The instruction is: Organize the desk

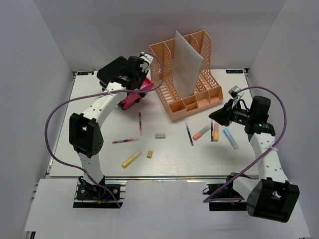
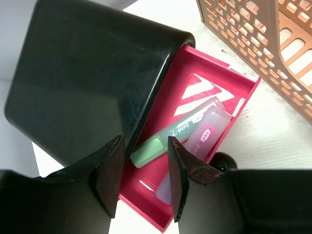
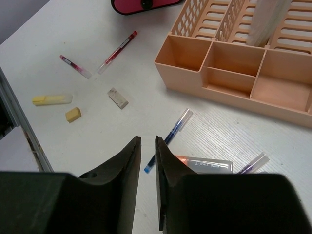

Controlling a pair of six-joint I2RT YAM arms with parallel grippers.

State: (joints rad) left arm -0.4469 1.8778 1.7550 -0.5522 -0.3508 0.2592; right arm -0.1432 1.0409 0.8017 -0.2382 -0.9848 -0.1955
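Desk (image 1: 169, 160) beneath left pincer (image 2: 145, 148), parted above pink case (image 2: 204, 73), right pincer (image 3: 147, 142) apparently ajar, empty

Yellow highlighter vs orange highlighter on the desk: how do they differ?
Colour: the yellow highlighter is pale yellow, while the orange highlighter is orange.
Place: the yellow highlighter lies left of centre, towards the near edge. The orange highlighter lies further right and further back.
Neighbours: the yellow highlighter has a small yellow block beside it, and the orange highlighter lies just right of a blue pen.
Shared: both lie flat and loose on the desk, slanted the same way.
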